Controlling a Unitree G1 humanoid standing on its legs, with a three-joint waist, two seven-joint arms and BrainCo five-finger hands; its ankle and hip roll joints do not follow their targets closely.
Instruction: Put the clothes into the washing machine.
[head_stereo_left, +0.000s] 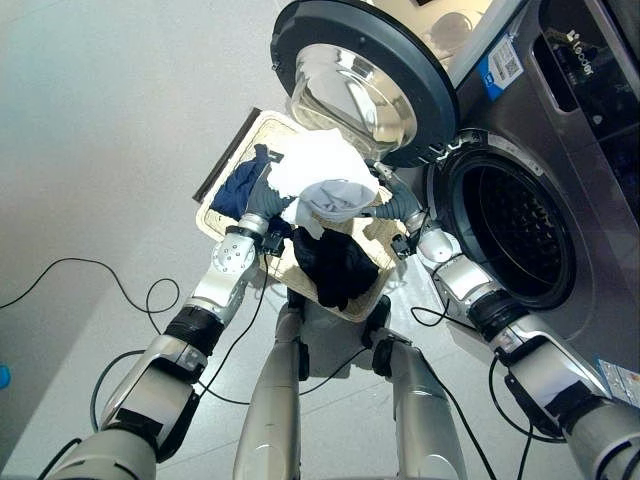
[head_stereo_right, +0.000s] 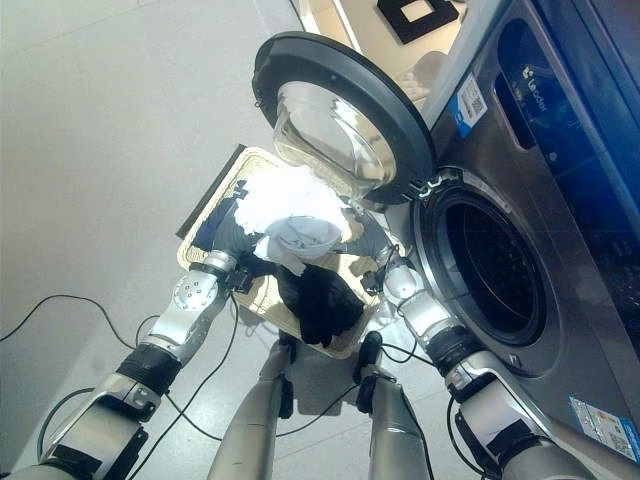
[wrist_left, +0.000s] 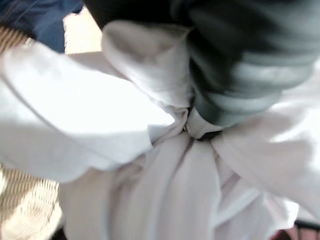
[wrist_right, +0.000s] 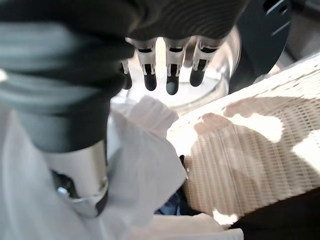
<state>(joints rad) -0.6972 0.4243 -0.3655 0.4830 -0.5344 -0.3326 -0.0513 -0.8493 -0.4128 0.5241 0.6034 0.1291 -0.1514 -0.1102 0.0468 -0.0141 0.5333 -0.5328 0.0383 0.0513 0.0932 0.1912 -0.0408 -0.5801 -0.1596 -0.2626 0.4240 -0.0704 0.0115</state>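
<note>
1. White cloth (head_stereo_left: 318, 172) is sitting bunched between both hands above the basket (head_stereo_left: 236, 150), apparently so it can be carried to the washer (head_stereo_left: 560, 170) as one bundle.
2. Left hand (wrist_left: 235, 75) is pressing into the cloth from the robot's left; its fingers are curled round it.
3. Right hand (wrist_right: 165, 70) is coming in from the washer side with its fingers straight and relaxed past the cloth, while its thumb is lying against the white folds, seemingly steadying the bundle, not clamping it.
4. Basket is resting on a dark support just beside the washer and under the swung-out door (head_stereo_left: 365, 75); it is holding a blue garment (head_stereo_left: 240, 185) at its far left and a black garment (head_stereo_left: 335, 265) near its near edge, both waiting below the lifted cloth.
5. Drum (head_stereo_left: 520, 225) is standing open and looking dark and empty, so loading appears barely started.
6. Door is hanging wide above the basket, and it is likely crowding the path towards the drum.
</note>
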